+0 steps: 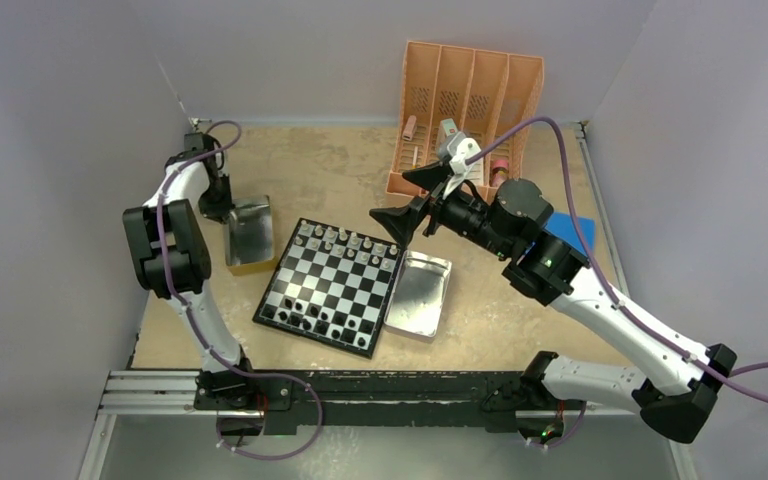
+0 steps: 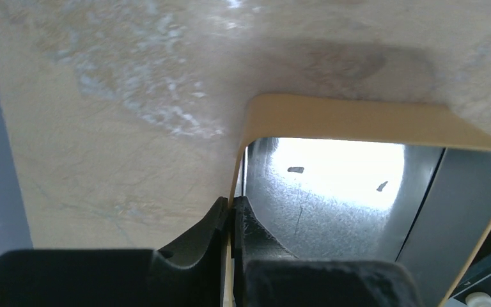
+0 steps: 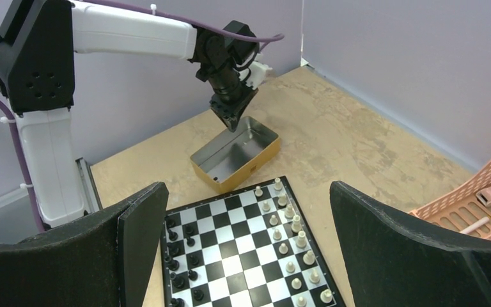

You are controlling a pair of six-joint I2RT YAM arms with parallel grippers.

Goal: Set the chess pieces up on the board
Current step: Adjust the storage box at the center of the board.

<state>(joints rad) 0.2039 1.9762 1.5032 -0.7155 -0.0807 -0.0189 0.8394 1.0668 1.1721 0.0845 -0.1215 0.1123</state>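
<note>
The board (image 1: 335,283) lies mid-frame in the top view on the bench. White pieces (image 1: 345,240) line its far rows and black pieces (image 1: 310,318) its near rows, so the set-up looks close to finished. At its upper left, the left gripper (image 2: 232,210) is pinched shut on the thin wall of a gold tin (image 2: 345,118), which seems nearly empty. The right gripper (image 1: 415,200) hangs wide apart over the board's far right corner, holding nothing. The step in hand appears to be handling the tin. Next it probably needs a steady lift or tilt, kept clear of the ranked pieces.
</note>
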